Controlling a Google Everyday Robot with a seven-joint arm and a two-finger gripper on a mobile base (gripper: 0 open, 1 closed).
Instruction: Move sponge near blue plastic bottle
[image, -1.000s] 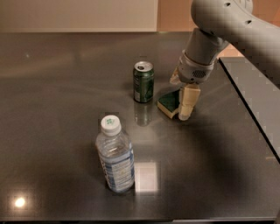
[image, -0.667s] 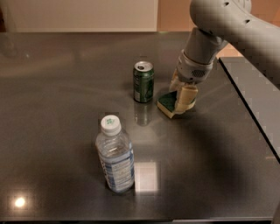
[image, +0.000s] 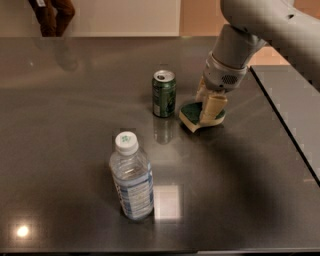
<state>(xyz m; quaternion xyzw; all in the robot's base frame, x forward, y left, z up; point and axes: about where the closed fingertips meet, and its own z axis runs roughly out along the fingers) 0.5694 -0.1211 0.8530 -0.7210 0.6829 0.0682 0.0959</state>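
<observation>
The sponge, dark green on top with pale yellow foam below, lies on the dark table just right of the green can. My gripper comes down from the upper right. Its pale fingers stand on either side of the sponge's right half and are shut on it. The sponge looks slightly tilted, at or just above the tabletop. The blue plastic bottle, clear with a white cap and a blue-and-white label, stands upright in the front left, well away from the sponge.
A green drink can stands upright just left of the sponge. The dark table ends at an edge on the right, with a separate dark surface beyond it. A person's legs show at the far back left.
The gripper has shifted slightly left and up, and its fingers have closed in on the sponge. The sponge sits a little higher and more tilted. The can and the bottle have not moved.
</observation>
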